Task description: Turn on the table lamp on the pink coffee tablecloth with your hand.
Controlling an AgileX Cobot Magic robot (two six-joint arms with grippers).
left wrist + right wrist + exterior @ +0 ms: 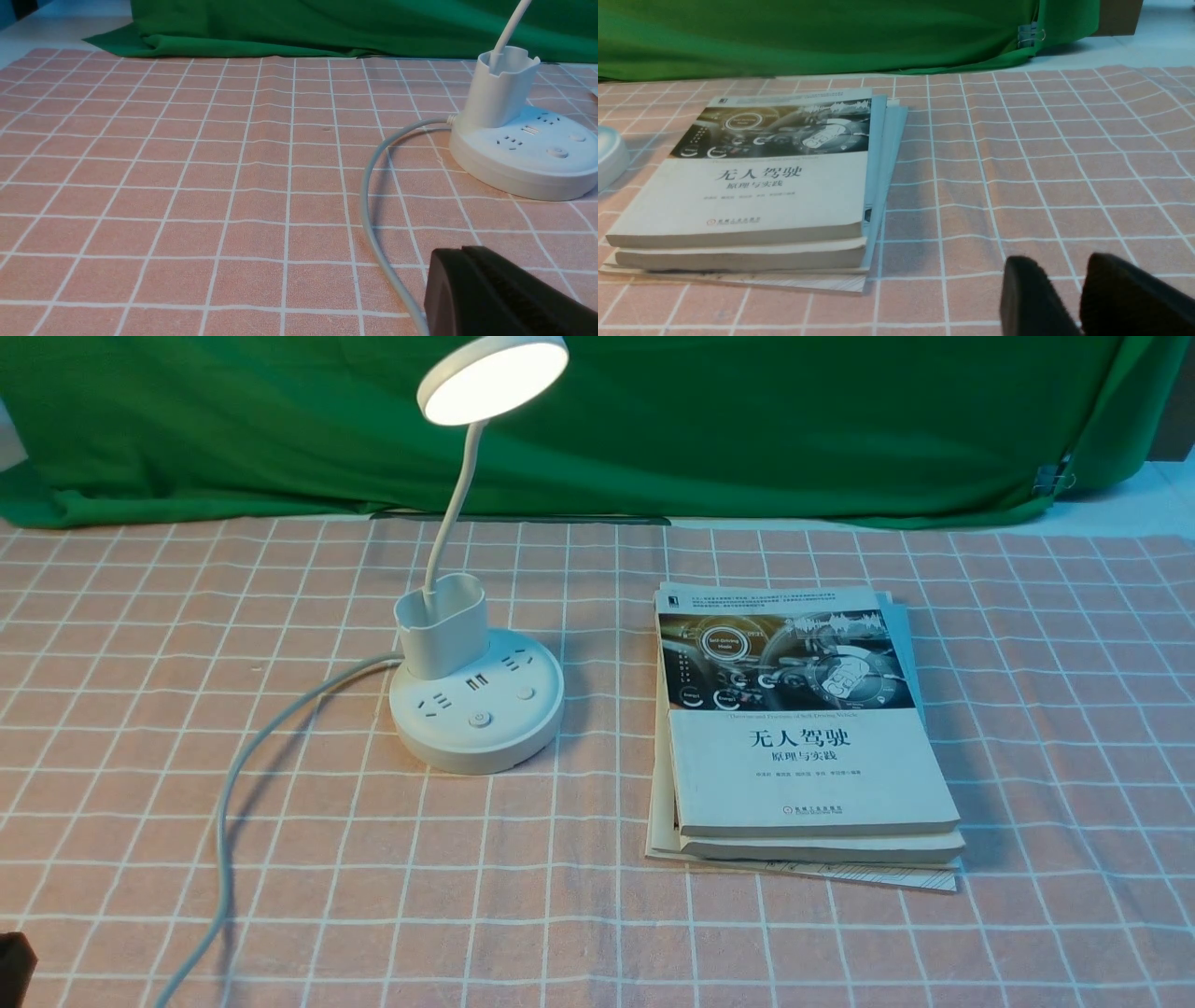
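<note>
The white table lamp stands on the pink coffee tablecloth, left of centre. Its disc head glows brightly. Its grey-white cord runs towards the front left. In the left wrist view the lamp base with sockets and buttons is ahead of my left gripper, which is shut, empty and well short of it, beside the cord. In the front view only a black corner of my left hand shows. My right gripper is slightly open and empty, low over the cloth.
A stack of books lies on the cloth right of the lamp, and also shows in the right wrist view. A plain green cloth hangs along the back. The lamp base's edge shows beside the books.
</note>
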